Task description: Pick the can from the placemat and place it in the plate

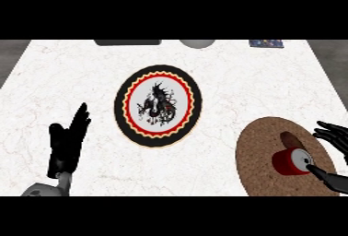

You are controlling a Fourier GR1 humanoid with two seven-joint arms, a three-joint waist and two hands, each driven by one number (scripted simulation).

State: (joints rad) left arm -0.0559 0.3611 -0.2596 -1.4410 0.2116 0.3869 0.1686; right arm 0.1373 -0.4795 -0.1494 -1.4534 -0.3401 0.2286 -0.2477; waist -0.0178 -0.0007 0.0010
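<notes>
A red can (291,162) stands upright on the round brown placemat (265,152) at the lower right. My right hand (332,137) comes in from the right edge, open, its fingers spread just right of the can and apart from it. Its thumb (325,175) reaches the can's pale top. The plate (158,105), black-rimmed with a red and yellow ring and a dark dragon figure on white, lies at the counter's middle, left of the placemat. My left hand (68,139) rests open at the lower left, fingers up, holding nothing.
Along the white marble counter's far edge sit a dark flat object (128,42), a grey rounded object (198,44) and a small blue item (266,43). Bare counter (224,99) separates the plate from the placemat.
</notes>
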